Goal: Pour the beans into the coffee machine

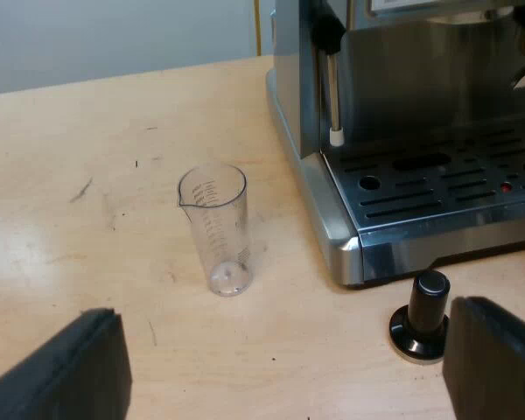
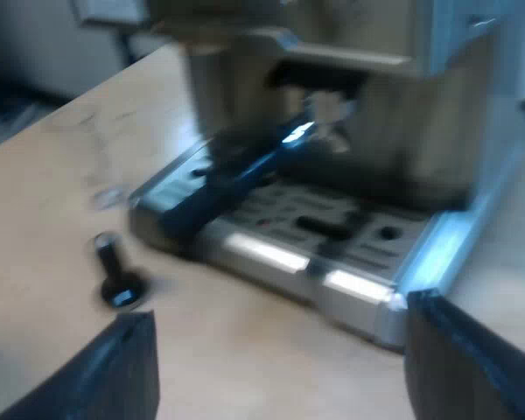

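A clear measuring glass (image 1: 214, 229) with printed marks stands upright on the wooden table, close to the corner of the espresso machine (image 1: 402, 114); it looks empty. My left gripper (image 1: 284, 376) is open, low over the table, with the glass beyond and between its fingers (image 1: 70, 372). My right gripper (image 2: 284, 376) is open too, facing the front of the espresso machine (image 2: 350, 105) and holding nothing. A dark handle (image 2: 232, 179) slants out over the drip tray (image 2: 332, 219).
A tamper with a black knob (image 1: 424, 317) stands on the table by the machine's front corner, near one left finger; the tamper (image 2: 115, 276) also sits off the drip tray's edge. The steam wand (image 1: 332, 87) hangs over the drip tray (image 1: 437, 184).
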Controlling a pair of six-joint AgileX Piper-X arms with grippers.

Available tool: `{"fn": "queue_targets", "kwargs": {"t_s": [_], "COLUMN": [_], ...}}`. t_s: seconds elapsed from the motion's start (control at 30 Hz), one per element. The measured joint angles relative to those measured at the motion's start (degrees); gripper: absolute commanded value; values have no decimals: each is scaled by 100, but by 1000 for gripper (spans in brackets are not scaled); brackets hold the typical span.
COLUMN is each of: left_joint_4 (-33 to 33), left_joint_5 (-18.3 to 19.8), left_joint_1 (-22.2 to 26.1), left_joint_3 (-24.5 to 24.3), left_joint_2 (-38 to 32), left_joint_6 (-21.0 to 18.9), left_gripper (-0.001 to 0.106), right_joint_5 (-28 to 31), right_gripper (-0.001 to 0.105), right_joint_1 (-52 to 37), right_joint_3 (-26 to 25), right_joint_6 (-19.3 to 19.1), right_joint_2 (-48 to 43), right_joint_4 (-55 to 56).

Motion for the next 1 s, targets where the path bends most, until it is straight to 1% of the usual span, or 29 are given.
{"fn": "queue_targets", "kwargs": {"t_s": [0.03, 0.07, 0.13, 0.27, 0.5, 0.53, 0.6, 0.7, 0.87, 1.0], "left_joint_4": [0, 6, 20, 20, 63, 88, 104, 321, 780, 809], "left_joint_5": [0, 0, 0, 0, 0, 0, 0, 0, 0, -70], "left_joint_1": [0, 0, 0, 0, 0, 0, 0, 0, 0, 0], "left_joint_3": [-6, -36, -97, -188, -348, -359, -363, -373, -387, -387], "left_joint_2": [0, 0, 0, 0, 0, 0, 0, 0, 0, 0], "left_joint_6": [0, 0, 0, 0, -43, -187, -281, -676, -672, -554], "left_gripper": [86, 86, 86, 86, 86, 86, 86, 86, 86, 86], "right_joint_5": [571, 615, 949, 1377, 1598, 1649, 1724, 1761, 1766, 1766], "right_gripper": [62, 62, 62, 62, 62, 62, 62, 62, 62, 62], "right_joint_1": [0, 0, 0, 0, 0, 0, 0, 0, 0, 0], "right_joint_3": [0, 0, 0, -118, -159, -159, -159, -159, -159, -159], "right_joint_6": [245, 259, 428, 628, 632, 632, 632, 632, 632, 632], "right_joint_2": [-383, -451, -660, -709, -723, -723, -723, -723, -723, -723], "right_joint_4": [0, 0, 0, 221, 265, 265, 265, 265, 280, 358]}}
